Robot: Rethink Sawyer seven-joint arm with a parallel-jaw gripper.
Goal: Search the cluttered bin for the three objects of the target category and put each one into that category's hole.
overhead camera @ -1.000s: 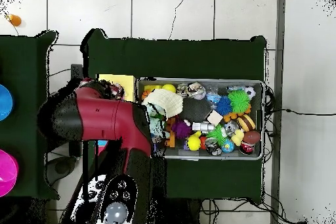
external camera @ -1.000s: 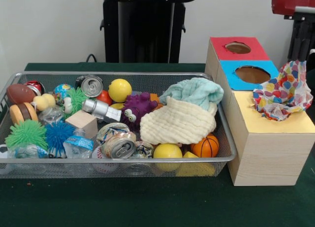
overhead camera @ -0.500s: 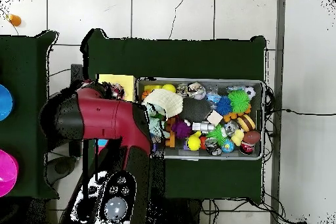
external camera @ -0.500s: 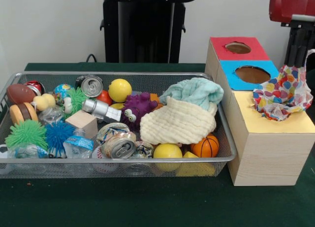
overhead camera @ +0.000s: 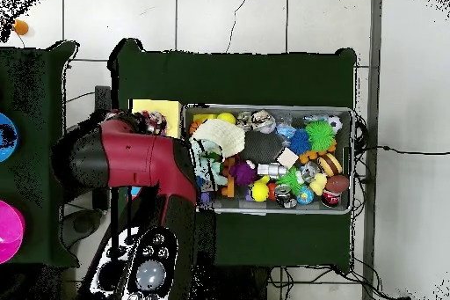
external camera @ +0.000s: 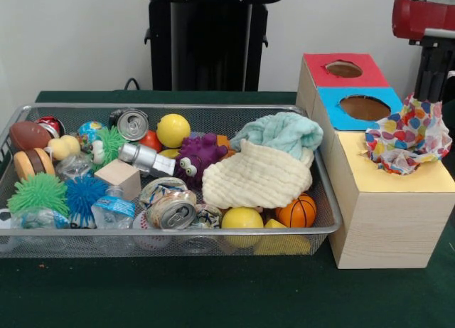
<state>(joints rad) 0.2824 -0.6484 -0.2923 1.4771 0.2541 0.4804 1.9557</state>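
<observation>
The gripper (external camera: pixel 431 75), open or closed I cannot tell behind the patterned cloth (external camera: pixel 407 132), has dipped slightly in the last second while that cloth stays bunched in the yellow hole, likely being pushed in; a cream cloth (external camera: pixel 259 175) and teal cloth (external camera: pixel 281 132) remain in the bin (external camera: pixel 178 233).

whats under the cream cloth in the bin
The cream cloth covers whatever is beneath it. At its front edge an orange basketball and a yellow ball peek out; a mint towel sits behind it. Anything directly underneath is hidden.
</observation>
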